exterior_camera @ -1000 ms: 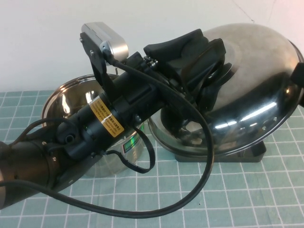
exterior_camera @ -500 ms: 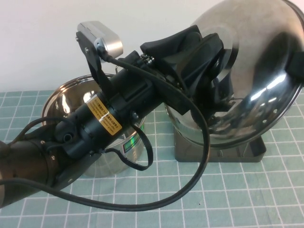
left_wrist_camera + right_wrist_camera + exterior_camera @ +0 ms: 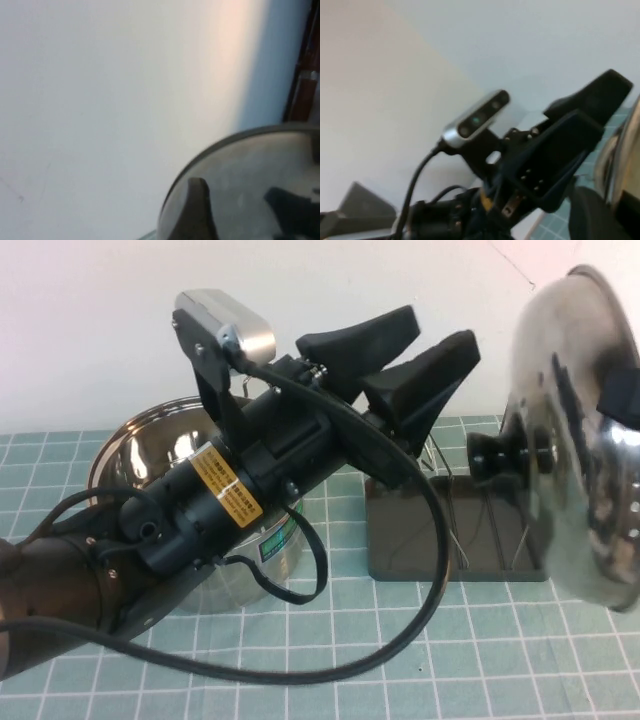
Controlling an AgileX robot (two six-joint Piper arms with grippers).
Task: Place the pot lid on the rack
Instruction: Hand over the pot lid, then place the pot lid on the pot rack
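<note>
The pot lid (image 3: 580, 440) stood on edge above the rack (image 3: 455, 540) near the counter's far right, pinched at its rim by the right gripper (image 3: 622, 395), knob facing the nearby, spread, empty left gripper (image 3: 420, 350).

lid (image 3: 585, 450) x1 | rack (image 3: 400, 540) x1 | pot (image 3: 150, 455) x1 | L gripper (image 3: 430, 355) x1 | R gripper (image 3: 622, 400) x1
</note>
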